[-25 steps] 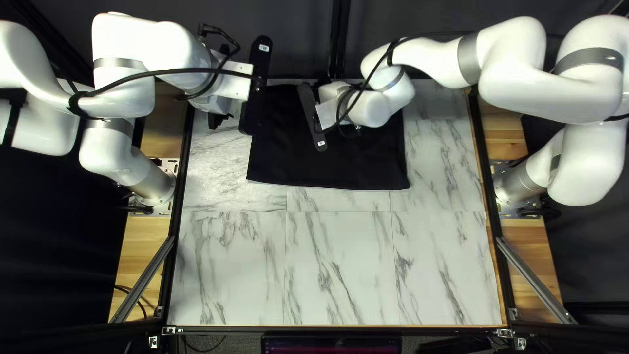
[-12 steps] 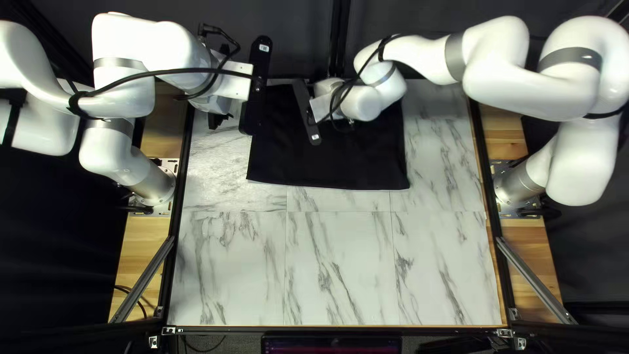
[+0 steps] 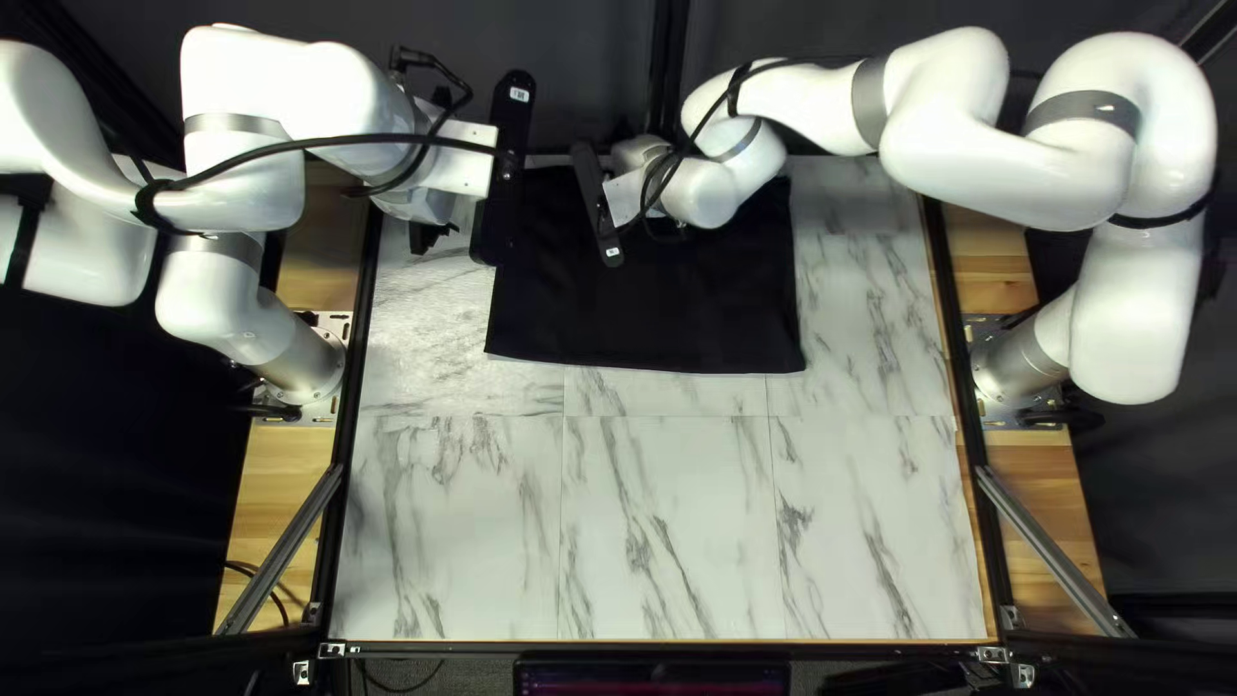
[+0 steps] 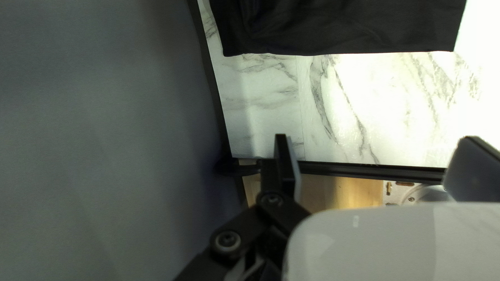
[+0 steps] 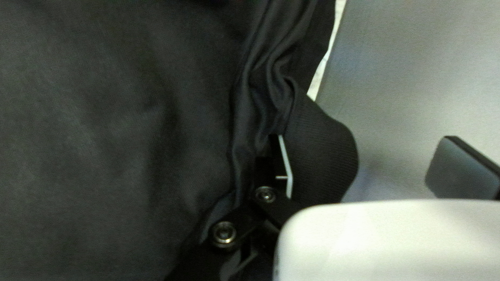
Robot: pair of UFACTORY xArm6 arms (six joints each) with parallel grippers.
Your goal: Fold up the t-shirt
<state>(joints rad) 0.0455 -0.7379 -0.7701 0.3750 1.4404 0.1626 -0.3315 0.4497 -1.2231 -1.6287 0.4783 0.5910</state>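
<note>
The black t-shirt (image 3: 644, 322) lies spread at the far part of the table (image 3: 670, 516). The left gripper (image 3: 454, 168) is open, its two fingers wide apart; the shirt lies ahead of them and apart from them. The right gripper (image 3: 632, 193) is also open: one finger is right at the folds, and the ribbed band (image 5: 325, 156) lies between the fingers, not pinched. Whether that finger touches the cloth, I cannot tell.

right gripper (image 3: 595, 204) nearer left gripper (image 3: 505, 168)
</note>
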